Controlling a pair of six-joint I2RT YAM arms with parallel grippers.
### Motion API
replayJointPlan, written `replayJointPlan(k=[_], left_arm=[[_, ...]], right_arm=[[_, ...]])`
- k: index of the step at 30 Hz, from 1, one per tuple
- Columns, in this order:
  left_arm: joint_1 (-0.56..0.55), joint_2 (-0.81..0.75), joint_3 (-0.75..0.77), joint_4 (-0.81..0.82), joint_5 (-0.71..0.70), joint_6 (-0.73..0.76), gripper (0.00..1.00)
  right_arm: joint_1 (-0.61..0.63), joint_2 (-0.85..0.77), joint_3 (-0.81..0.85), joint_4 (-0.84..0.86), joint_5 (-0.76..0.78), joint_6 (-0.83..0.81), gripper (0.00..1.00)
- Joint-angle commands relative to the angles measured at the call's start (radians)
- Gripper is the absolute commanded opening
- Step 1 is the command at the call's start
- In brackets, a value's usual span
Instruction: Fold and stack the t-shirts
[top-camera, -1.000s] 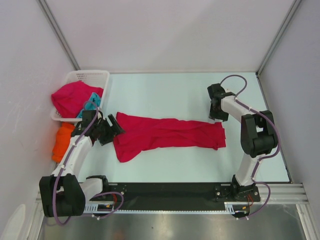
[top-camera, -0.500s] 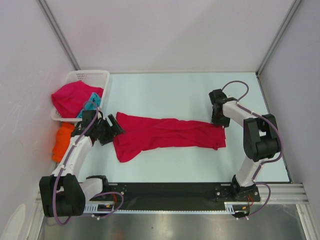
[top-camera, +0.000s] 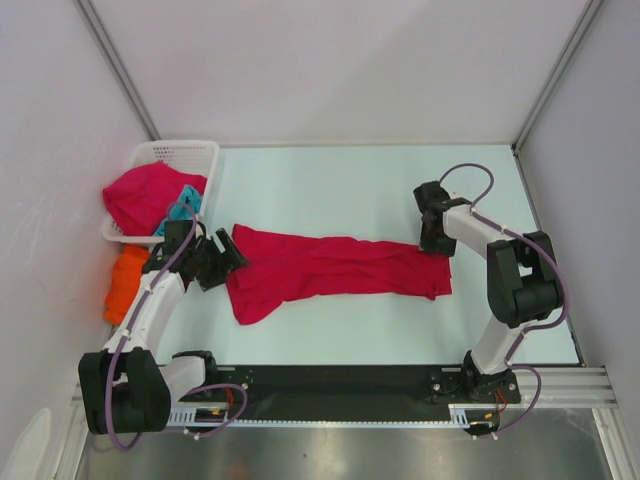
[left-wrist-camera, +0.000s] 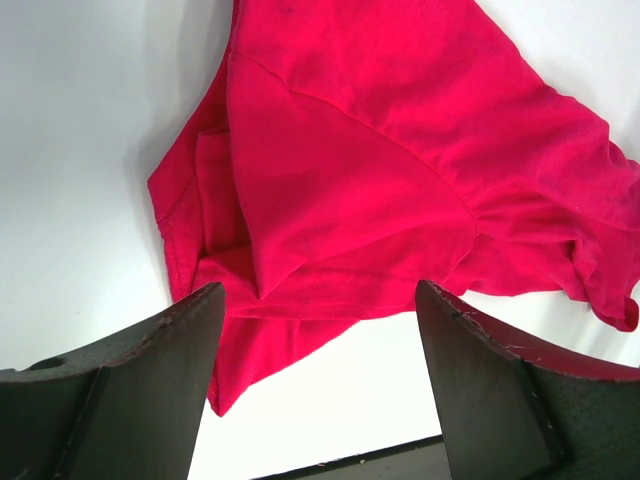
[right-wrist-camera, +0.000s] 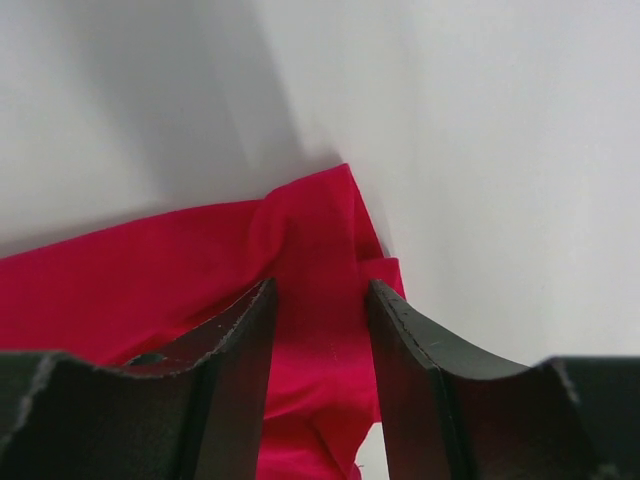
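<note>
A crimson-red t-shirt (top-camera: 330, 265) lies stretched left to right across the middle of the table, crumpled at both ends. My left gripper (top-camera: 226, 262) is open and empty at the shirt's left end, and the wrist view shows its jaws (left-wrist-camera: 318, 292) wide apart just before the bunched cloth (left-wrist-camera: 340, 170). My right gripper (top-camera: 437, 246) is low over the shirt's far right corner. Its jaws (right-wrist-camera: 320, 290) stand partly apart on either side of a strip of the red cloth (right-wrist-camera: 315, 250). A second red shirt (top-camera: 148, 193) and a teal one (top-camera: 186, 203) are in the basket. An orange shirt (top-camera: 125, 280) lies on the table's left edge.
The white lattice basket (top-camera: 180, 155) stands at the back left, against the left wall. Bare pale table lies behind and in front of the stretched shirt. A black rail (top-camera: 340, 385) with the arm bases runs along the near edge. Walls close in both sides.
My right gripper has moved a little back toward the near edge, down onto the shirt's right corner. The left arm and the shirt have not moved.
</note>
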Motion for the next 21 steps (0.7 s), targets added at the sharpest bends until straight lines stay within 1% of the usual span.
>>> replayJointPlan(k=[1,7,10,11,12,13,14,21], left_arm=[[0.009,-0.012,-0.010,0.021,0.021,0.027,0.82],[0.009,-0.015,-0.007,0.019,0.019,0.030,0.82],[0.007,-0.016,-0.007,0.019,0.021,0.030,0.82],[0.007,-0.016,-0.006,0.019,0.019,0.030,0.82],[0.009,-0.016,-0.007,0.018,0.021,0.032,0.82],[0.009,-0.016,-0.007,0.018,0.021,0.030,0.82],[0.009,-0.016,-0.007,0.018,0.021,0.032,0.82],[0.007,-0.018,-0.006,0.018,0.022,0.035,0.82]], right_arm=[[0.018,-0.036,-0.001,0.016,0.004,0.019,0.46],[0.030,-0.027,-0.010,0.024,0.003,0.027,0.45],[0.030,-0.029,-0.019,0.029,0.004,0.025,0.37],[0.030,-0.030,-0.021,0.030,0.006,0.025,0.25],[0.030,-0.030,-0.021,0.032,0.006,0.022,0.17],[0.030,-0.032,-0.022,0.033,0.008,0.022,0.03],[0.030,-0.032,-0.021,0.033,0.014,0.020,0.00],[0.027,-0.039,0.010,0.035,0.055,-0.003,0.00]])
